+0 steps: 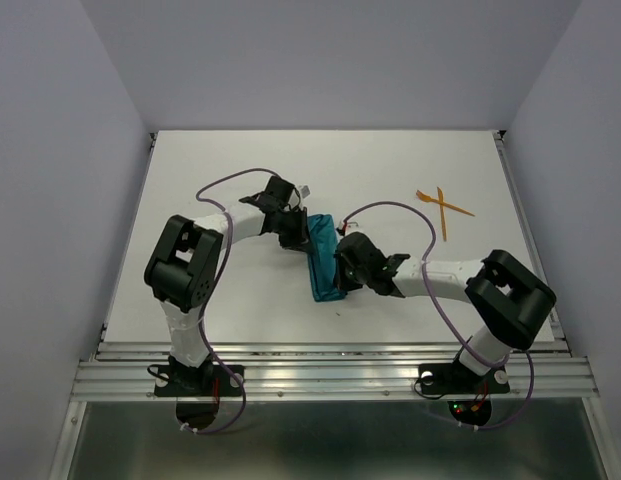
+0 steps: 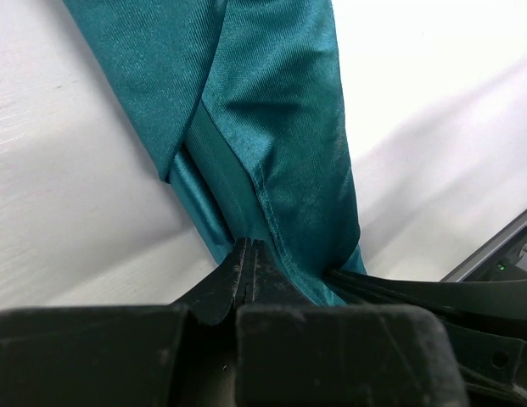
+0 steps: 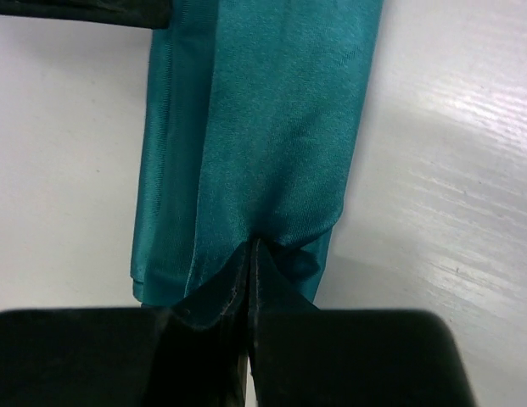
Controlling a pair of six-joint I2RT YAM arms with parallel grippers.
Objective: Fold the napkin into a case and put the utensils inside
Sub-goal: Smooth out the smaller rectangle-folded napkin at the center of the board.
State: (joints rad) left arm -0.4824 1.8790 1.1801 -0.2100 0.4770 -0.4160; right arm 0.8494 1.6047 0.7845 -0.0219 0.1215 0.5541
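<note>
Folded napkin (image 1: 322, 262) stretches between left fingers (image 2: 222, 290) and right fingers (image 3: 219, 295), each pinched shut, left midway along a long side, right near an end

Centre: left tool (image 1: 302, 232), right tool (image 1: 338, 266) crowd napkin (image 1: 323, 283); utensils (image 1: 443, 208) far right, unobstructed.

Top view high, rear, tilted down over table (image 1: 390, 170); wrist views close on napkin (image 3: 271, 127) (shared).
</note>
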